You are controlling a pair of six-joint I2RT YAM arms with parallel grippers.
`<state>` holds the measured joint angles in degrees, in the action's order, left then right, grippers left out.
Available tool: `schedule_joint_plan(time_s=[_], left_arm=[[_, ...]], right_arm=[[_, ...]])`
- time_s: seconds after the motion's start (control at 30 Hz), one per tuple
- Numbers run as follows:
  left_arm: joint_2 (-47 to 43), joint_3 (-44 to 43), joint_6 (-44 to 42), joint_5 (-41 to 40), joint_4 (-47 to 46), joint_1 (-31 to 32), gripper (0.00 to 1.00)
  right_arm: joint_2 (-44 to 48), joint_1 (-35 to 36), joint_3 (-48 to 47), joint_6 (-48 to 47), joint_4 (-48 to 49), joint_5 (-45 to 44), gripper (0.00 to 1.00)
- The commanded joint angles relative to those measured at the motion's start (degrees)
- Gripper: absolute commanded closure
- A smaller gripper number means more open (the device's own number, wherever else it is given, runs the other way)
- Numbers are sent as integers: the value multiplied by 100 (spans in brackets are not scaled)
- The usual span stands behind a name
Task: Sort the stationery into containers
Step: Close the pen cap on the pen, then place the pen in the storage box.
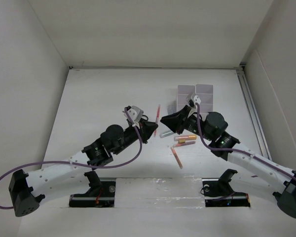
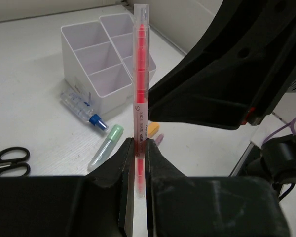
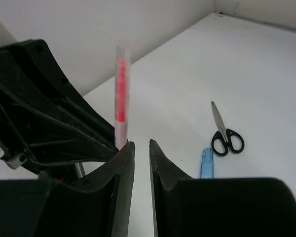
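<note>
1. The left gripper (image 2: 139, 144) is clamped on the lower end of the thin red pen (image 2: 140, 74). The pen is held clear of the table (image 1: 98, 98) and points upwards.
2. The right gripper (image 3: 141, 148) faces the left one at close range. Its jaws are parted by only a narrow slit with nothing between them, and the pen passes just beside its left finger.
3. In the overhead view, the right gripper sits between the pen and the organiser. Its black housing blocks the right side of the left wrist view.
4. A blue-capped bottle (image 2: 81, 106) lies against the organiser's base, with a green marker (image 2: 106, 145) near it.
5. Scissors (image 3: 221, 129) and a short blue tube (image 3: 207, 163) lie on the table.
6. An orange marker (image 1: 185, 139) and a pink marker (image 1: 176, 157) lie below the grippers.
</note>
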<state>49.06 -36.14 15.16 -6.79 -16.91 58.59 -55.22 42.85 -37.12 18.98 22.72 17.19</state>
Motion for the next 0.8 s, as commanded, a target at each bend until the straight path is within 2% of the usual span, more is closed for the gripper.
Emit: schedule_joint_plan(time_s=[0.0,0.13,0.17,0.23,0.27,0.37,0.53,0.77], left_arm=[[-151,-253,-30,-51,-603,-23,100],[-151,-201,22,-51,-656,-23,100],[-203,-200,22,-120,-656,-23,100],[-204,-200,22,-173,-656,-23,100],[-204,-200,22,-226,-708,-23,100],[-90,-200,22,-358,-770,-23,100],[235,-200,-39,-648,-1042,-23,100],[1025,-586,-329,-1105,-1719,-23,100]], right_arm=[[29,48,-76,-97,-163,171,76],[134,48,-14,-44,-84,118,74],[134,48,-14,-44,-84,118,66],[213,-13,47,-44,-84,118,56],[301,-14,47,-44,-84,118,46],[581,-189,100,-44,-197,13,30],[1109,-680,153,-211,-953,-216,27],[1698,-805,-23,-325,-2183,-1454,25]])
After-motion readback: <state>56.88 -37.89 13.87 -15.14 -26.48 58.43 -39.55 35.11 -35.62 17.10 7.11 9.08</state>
